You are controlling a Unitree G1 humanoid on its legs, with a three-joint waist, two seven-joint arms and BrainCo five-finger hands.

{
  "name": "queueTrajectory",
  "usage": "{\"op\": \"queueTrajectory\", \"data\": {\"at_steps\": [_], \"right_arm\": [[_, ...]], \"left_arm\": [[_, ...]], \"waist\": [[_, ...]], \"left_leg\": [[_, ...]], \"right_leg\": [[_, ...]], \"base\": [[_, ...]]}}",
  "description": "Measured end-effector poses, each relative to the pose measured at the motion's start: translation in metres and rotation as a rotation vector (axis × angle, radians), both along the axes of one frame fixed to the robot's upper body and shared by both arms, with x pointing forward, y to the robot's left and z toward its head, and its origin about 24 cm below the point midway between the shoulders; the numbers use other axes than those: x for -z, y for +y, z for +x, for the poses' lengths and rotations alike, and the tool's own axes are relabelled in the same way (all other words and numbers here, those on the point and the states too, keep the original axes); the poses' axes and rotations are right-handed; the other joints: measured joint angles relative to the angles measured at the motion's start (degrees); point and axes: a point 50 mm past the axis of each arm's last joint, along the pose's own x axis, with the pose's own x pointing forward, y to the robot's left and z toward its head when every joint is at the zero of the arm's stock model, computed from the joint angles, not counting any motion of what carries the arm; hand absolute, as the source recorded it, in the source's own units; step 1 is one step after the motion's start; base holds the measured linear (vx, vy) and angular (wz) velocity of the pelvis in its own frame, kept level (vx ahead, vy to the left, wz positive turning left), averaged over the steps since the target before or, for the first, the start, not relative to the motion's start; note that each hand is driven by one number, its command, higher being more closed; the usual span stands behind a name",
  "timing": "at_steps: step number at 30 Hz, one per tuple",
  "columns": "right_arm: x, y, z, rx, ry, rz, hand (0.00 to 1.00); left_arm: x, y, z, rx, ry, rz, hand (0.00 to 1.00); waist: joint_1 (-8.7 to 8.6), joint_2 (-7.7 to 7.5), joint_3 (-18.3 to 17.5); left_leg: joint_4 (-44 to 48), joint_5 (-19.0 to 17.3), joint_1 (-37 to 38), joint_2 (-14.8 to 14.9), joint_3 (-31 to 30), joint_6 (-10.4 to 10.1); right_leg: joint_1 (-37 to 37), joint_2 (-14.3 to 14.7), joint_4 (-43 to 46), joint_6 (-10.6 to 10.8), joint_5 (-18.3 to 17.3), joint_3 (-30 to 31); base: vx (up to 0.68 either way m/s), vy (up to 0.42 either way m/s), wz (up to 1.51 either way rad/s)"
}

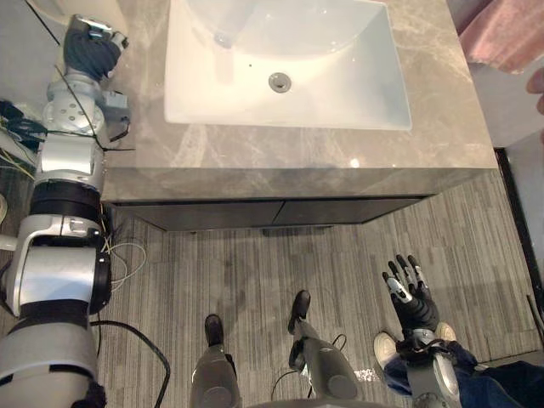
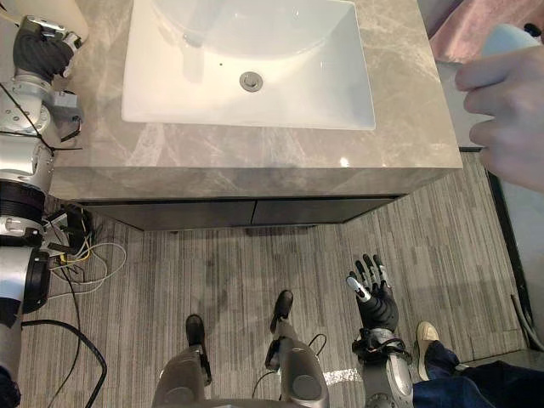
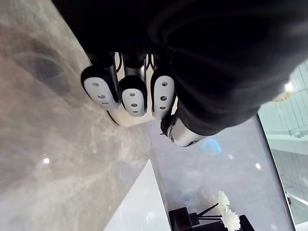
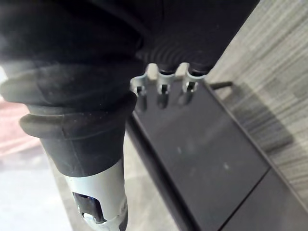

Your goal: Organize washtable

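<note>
The washtable's grey veined stone top (image 1: 442, 127) is gleaming, polished and throwing back lamp spots. The white basin (image 1: 357, 93) is shining smooth and glossy, its drain (image 1: 280, 82) glinting like metal. The dark cabinet front (image 4: 192, 159) is looking smooth, faintly sheeny. The grey floor (image 1: 255, 272) is showing streaked wood grain, matt. The pink cloth (image 1: 510, 34) is looking soft and fuzzy.
</note>
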Motion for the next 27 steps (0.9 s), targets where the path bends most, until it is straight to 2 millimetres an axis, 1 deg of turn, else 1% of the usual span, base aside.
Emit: {"op": "queueTrajectory", "data": {"at_steps": [2,4,8,11,16,22,27], "right_arm": [[-0.002,0.0,0.0,0.0,-0.007,-0.001,0.0],[-0.007,0.0,0.002,-0.002,-0.032,-0.006,0.0],[-0.008,0.0,0.002,0.001,-0.039,-0.008,0.0],[-0.008,0.0,0.002,0.002,-0.039,-0.008,0.0],[-0.009,-0.001,0.002,0.005,-0.044,-0.009,0.0],[-0.01,0.0,0.003,0.005,-0.051,-0.009,0.0],[-0.012,0.001,0.003,0.001,-0.061,-0.01,0.0]], "left_arm": [[-0.001,0.0,0.0,-0.004,-0.006,-0.003,1.0],[-0.003,0.002,-0.002,-0.015,-0.026,-0.012,1.0],[-0.003,0.002,-0.002,-0.016,-0.031,-0.014,1.0],[-0.006,0.005,-0.004,-0.022,-0.046,-0.007,1.0],[-0.021,0.01,-0.01,-0.034,-0.095,-0.007,1.0],[-0.044,0.005,-0.012,-0.028,-0.151,-0.005,1.0],[-0.051,0.002,-0.011,-0.031,-0.15,0.008,1.0]], "waist": [[0.01,-0.01,0.0],[-0.12,-0.01,0.2],[-0.12,-0.05,0.3],[-0.14,-0.23,0.9],[-0.28,-0.3,1.6],[-0.28,-0.39,2.2],[-1.25,-0.43,2.3]], "left_leg": [[0.0,0.0,-0.4,0.0,0.1,0.0],[0.0,0.0,-0.5,0.0,0.2,0.0],[0.2,-0.2,-0.6,0.1,0.2,0.0],[1.9,-1.1,-1.4,0.8,0.4,0.0],[2.9,-1.3,-2.8,1.0,0.4,-0.3],[3.2,-1.4,-4.4,1.4,0.3,-0.4],[3.2,-1.4,-4.4,1.6,0.3,-0.4]], "right_leg": [[-0.5,0.0,0.0,0.0,0.0,0.1],[-0.6,0.0,0.0,0.2,0.1,0.2],[-0.6,0.0,0.0,0.2,0.1,0.3],[-0.7,0.1,0.0,0.2,0.1,0.4],[-1.8,0.5,0.0,0.2,0.2,0.5],[-3.2,0.9,0.0,0.5,0.5,0.6],[-3.2,0.9,0.0,0.6,0.9,0.7]], "base": [[0.02,0.009,-0.01],[0.05,0.018,-0.01],[0.01,0.004,0.0],[0.01,0.008,-0.03],[0.01,0.004,0.0],[0.03,0.011,-0.01],[0.04,0.029,0.0]]}}
